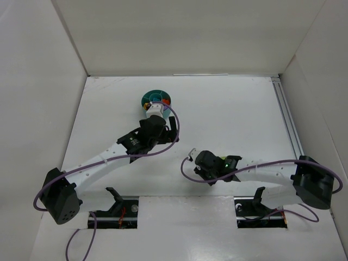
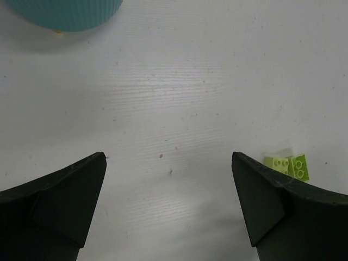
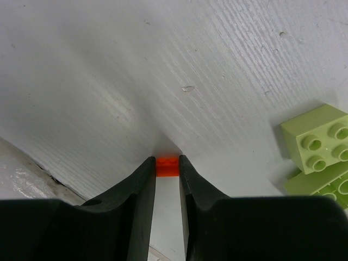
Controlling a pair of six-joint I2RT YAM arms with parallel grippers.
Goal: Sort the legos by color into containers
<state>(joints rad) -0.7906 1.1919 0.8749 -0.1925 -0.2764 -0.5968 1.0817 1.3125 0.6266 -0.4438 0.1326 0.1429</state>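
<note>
The right gripper (image 3: 167, 161) clenched an orange brick (image 3: 167, 166) in its jaws, lime bricks (image 3: 319, 142) just beside on the table (image 3: 217, 65); the left gripper (image 2: 168, 159) hung released, spread wide, near the teal dish (image 2: 65, 13).

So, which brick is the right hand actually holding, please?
The small orange brick, pinched in the right hand; the lime green bricks lie loose beside it.
</note>
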